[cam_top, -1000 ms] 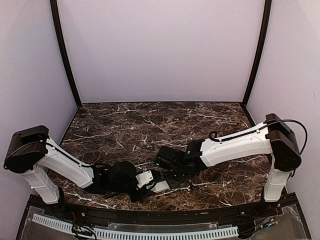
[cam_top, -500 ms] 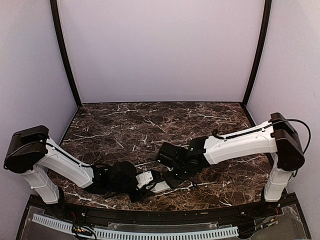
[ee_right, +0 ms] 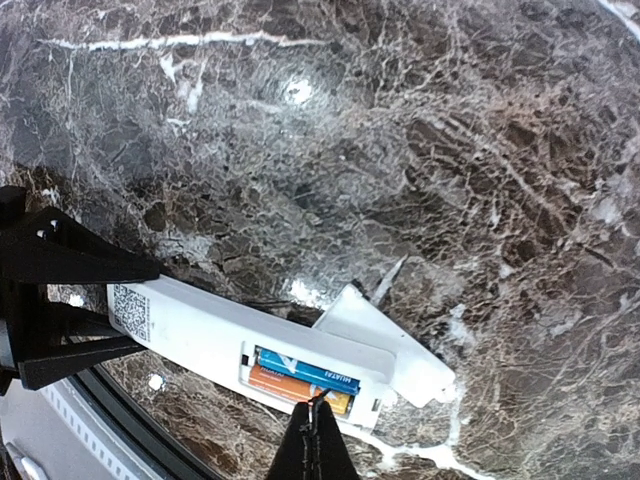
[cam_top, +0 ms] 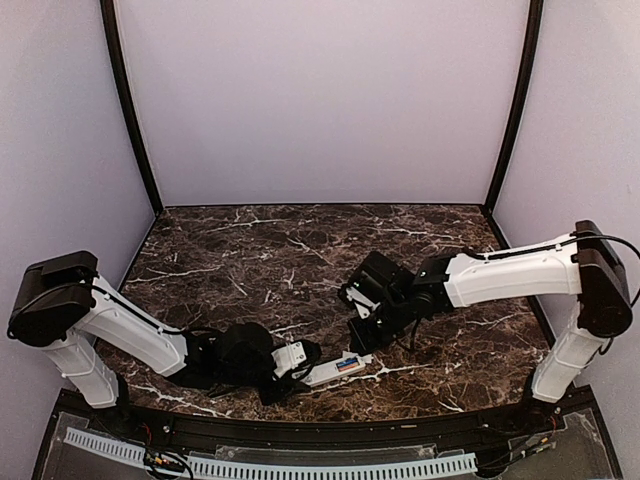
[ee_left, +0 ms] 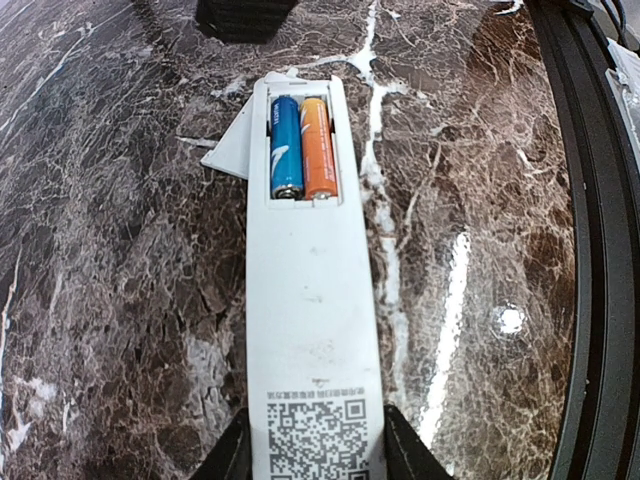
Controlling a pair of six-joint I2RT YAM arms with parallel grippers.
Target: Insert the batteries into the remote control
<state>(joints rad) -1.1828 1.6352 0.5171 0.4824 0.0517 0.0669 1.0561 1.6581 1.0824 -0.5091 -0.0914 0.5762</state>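
The left claw [ee_left: 317,455] pinches the remote control [ee_left: 310,330] by its long edges at the sticker end, and ahead of its fingers the blue battery [ee_left: 286,145] and the orange battery [ee_left: 318,148] lie side by side in the recess. The right claw [ee_right: 318,440] hangs just over the orange one, tips pressed together on nothing. Loading looks done to me; the next move calls for a light press to seat them, or for spreading to take the loose white cover [ee_right: 400,352] just beyond the recess
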